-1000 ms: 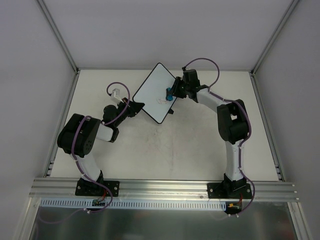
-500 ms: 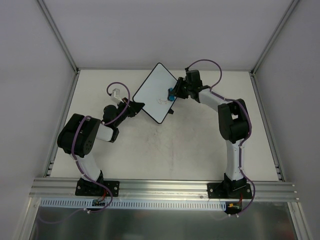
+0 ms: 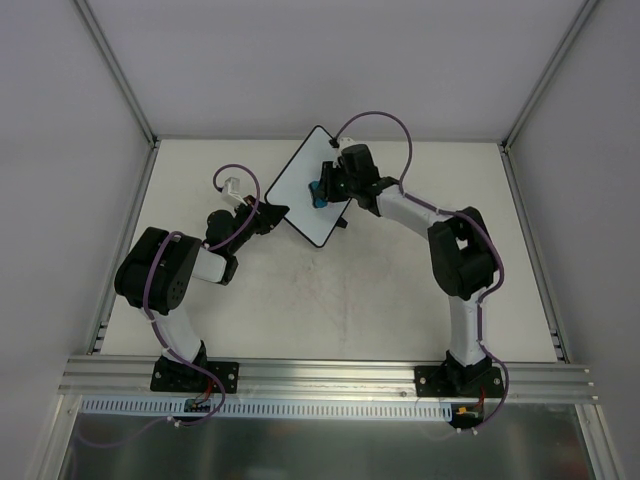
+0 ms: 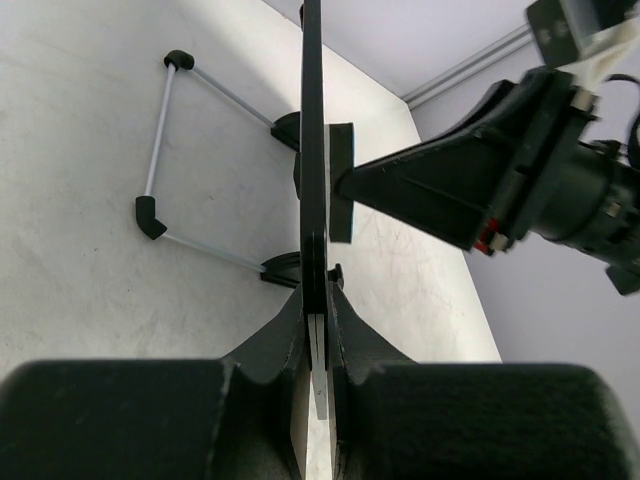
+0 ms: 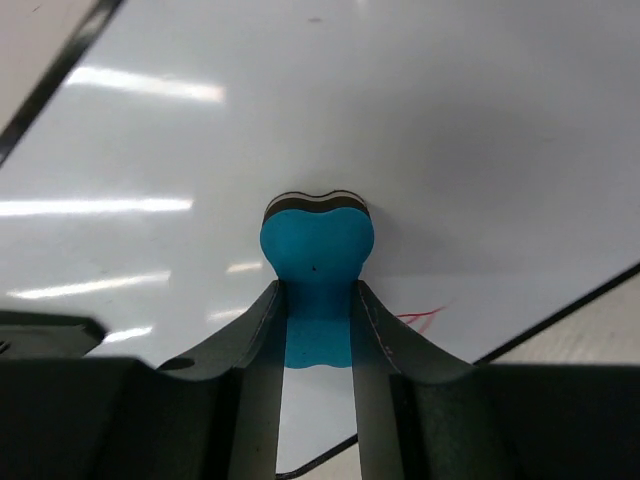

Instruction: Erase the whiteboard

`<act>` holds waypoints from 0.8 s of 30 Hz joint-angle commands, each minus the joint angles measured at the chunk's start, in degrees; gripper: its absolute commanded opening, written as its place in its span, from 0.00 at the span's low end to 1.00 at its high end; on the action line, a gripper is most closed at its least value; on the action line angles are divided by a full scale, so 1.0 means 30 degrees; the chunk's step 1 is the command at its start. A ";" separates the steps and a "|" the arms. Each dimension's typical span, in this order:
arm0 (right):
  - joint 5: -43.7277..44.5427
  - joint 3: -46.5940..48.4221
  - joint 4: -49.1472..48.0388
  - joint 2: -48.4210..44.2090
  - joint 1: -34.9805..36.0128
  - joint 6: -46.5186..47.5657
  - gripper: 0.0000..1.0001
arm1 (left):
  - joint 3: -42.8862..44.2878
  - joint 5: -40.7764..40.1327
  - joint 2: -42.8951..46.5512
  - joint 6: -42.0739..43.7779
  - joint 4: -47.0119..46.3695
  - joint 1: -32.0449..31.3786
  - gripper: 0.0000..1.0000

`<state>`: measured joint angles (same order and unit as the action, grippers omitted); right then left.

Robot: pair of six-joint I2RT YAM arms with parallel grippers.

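1. The whiteboard point(image 3: 293, 205) is at the far middle of the table point(image 3: 350, 290), turned so that its corners point like a diamond in the top view.
2. It is a thin, flat white rectangle with rounded corners and a narrow black rim.
3. A small black foot point(image 3: 342, 223) sticks out at its lower right edge.
4. In the left wrist view the whiteboard point(image 4: 312, 150) appears edge-on as a slim dark line. A folding stand point(image 4: 157, 140) of pale rods with black end caps juts from its back over the table point(image 4: 80, 230).
5. In the right wrist view the whiteboard point(image 5: 450, 120) is glossy, with streaks of reflected light on its face. A faint red mark point(image 5: 425, 318) lies near its lower rim, just right of the fingers.
6. The left gripper point(image 3: 275, 213) is clenched on the board's lower left edge. Up close, the left gripper point(image 4: 316, 315) has the rim pinched between its two black fingers.
7. The right gripper point(image 3: 326, 186) is closed around a blue eraser point(image 3: 318, 192) over the middle of the board.
8. In its own camera, the right gripper point(image 5: 318, 300) squeezes the blue eraser point(image 5: 317, 245), and the eraser's dark felt face presses flat against the white surface.
9. From the left wrist, the eraser point(image 4: 340, 180) is a dark block touching the board's face.
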<state>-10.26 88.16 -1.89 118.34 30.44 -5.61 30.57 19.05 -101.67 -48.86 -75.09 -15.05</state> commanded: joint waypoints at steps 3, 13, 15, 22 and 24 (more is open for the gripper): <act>-0.1559 -0.0265 -0.0190 -0.0951 0.1953 0.1925 0.00 | 0.0065 0.1297 -0.0475 0.0467 -0.7080 -0.0521 0.00; 0.0545 -0.0091 0.1006 -0.1129 0.3156 0.3334 0.00 | 0.0124 0.1443 -0.0535 0.0496 -0.7080 -0.0521 0.00; 0.0930 0.0202 0.1303 -0.0894 0.2981 0.2927 0.00 | 0.0094 0.1444 -0.0476 0.0496 -0.7080 -0.0492 0.00; 0.1018 -0.0088 0.1715 -0.0541 0.1429 -0.0086 0.00 | 0.0036 0.1356 -0.0417 0.0525 -0.7080 -0.0521 0.00; 0.0726 -0.0962 0.1248 -0.0687 0.0726 -0.0881 0.00 | 0.0036 0.1356 -0.0417 0.0496 -0.7080 -0.0521 0.00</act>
<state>-8.45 87.92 -0.03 115.83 35.77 -2.66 30.57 19.11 -102.02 -49.01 -75.24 -14.96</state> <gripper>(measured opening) 0.312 0.055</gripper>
